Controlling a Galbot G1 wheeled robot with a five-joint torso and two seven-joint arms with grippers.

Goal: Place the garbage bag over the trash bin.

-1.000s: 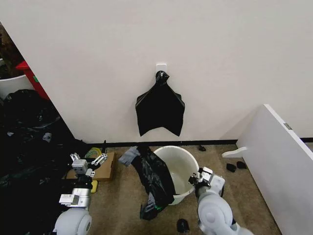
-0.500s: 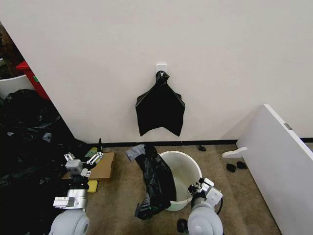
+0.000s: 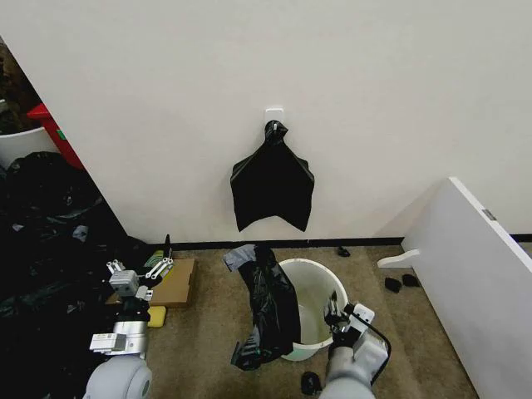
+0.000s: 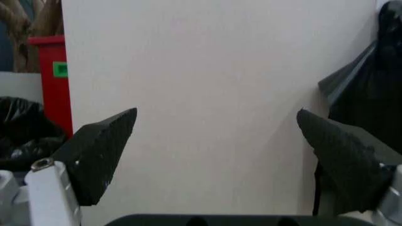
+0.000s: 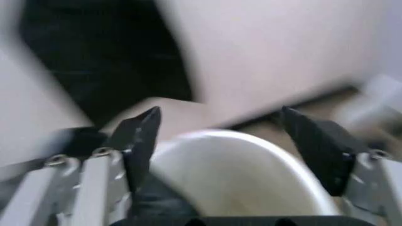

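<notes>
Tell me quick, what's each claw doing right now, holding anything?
Left gripper: open, empty, raised beside the cardboard box.
Right gripper: open, empty, at the trash bin rim.

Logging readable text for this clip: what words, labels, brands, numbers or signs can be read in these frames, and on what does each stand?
No text can be read.
Green label on the red container: too blurred to read.
Sticker on the left arm's wrist housing: too small to read.
The garbage bag, the trash bin, the hanging black bag bundle and the cardboard box bear no visible print.
</notes>
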